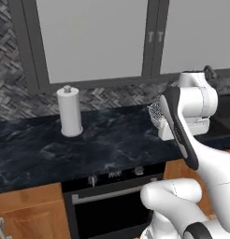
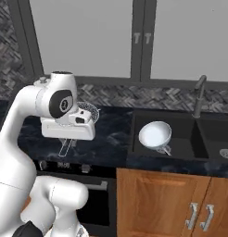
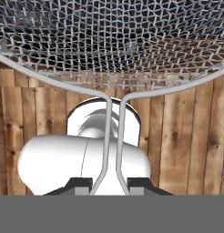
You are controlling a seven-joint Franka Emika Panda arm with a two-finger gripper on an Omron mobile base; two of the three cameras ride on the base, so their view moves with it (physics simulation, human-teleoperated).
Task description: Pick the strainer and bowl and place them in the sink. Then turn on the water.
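dark marble surface [image 1: 112, 144] below, end effector [image 3: 111, 184] clamped on the strainer [image 3: 114, 41] handle, held aloft left of the sink [image 2: 180, 152]; bowl [image 2: 155, 134] already inside. thin handle could swivel, strainer might clip that bowl.

The strainer [image 3: 114, 41], a small round basket of silver wire mesh with a thin twin-wire handle, was held up off the black counter; in the hand view its mesh spread across the top and the handle ran down between the two finger tips. In the right base view its mesh rim [image 2: 89, 110] showed just behind the hand, and in the left base view [image 1: 155, 113] it peeked out beside the arm. The bowl [image 2: 155, 134], round and white, lay tilted in the left basin of the sink [image 2: 190, 159]. The sink was black, double-basined, with a dark gooseneck faucet at its back and a round metal drain in the right basin.
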